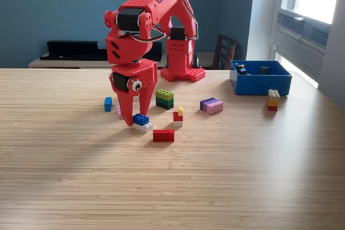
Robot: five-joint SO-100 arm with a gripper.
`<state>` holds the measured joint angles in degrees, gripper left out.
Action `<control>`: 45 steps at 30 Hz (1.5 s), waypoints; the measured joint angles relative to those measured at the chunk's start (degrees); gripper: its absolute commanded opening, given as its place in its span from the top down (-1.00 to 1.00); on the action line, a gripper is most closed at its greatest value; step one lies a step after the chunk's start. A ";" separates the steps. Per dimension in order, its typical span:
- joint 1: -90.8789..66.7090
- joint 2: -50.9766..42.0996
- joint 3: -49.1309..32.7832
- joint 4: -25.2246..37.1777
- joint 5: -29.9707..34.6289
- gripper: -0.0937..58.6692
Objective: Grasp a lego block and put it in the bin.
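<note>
Nearest the camera, a red block (163,136) lies flat on the counter (172,187). Just behind it, the blue-and-white block (142,122) is straddled by the partly closed end effector (139,118); its long axis runs toward the exterior view's lower right. The bin (261,77) is seen well apart, toward that view's right.

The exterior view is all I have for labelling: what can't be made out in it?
- Bin contents: its front wall hides the floor; only two dark pieces show.
- Pink block: mostly behind the gripper.
- Whether the gripper touches the blue-and-white block: unclear from this angle.
- Window: cut off by the frame's right edge.
</note>
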<state>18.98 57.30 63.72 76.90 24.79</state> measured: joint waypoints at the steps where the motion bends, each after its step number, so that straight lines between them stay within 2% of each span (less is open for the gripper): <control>1: 0.00 -0.18 -0.35 0.09 0.00 0.73; 4: 0.00 -0.26 -0.79 0.09 0.00 0.93; 8: 0.00 -0.26 -0.79 0.09 0.00 0.99; 16: 0.00 -0.26 -0.79 0.09 -0.44 0.99; 20: 0.00 -0.09 2.55 0.18 -2.20 0.99; 26: 0.26 0.88 2.37 4.31 -4.22 0.99; 34: -2.20 14.06 2.90 7.21 -6.94 0.99; 38: -5.19 20.48 2.90 10.72 -8.00 0.99; 45: -18.63 29.18 2.90 16.52 -10.02 1.00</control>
<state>0.35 86.48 66.62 93.43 14.77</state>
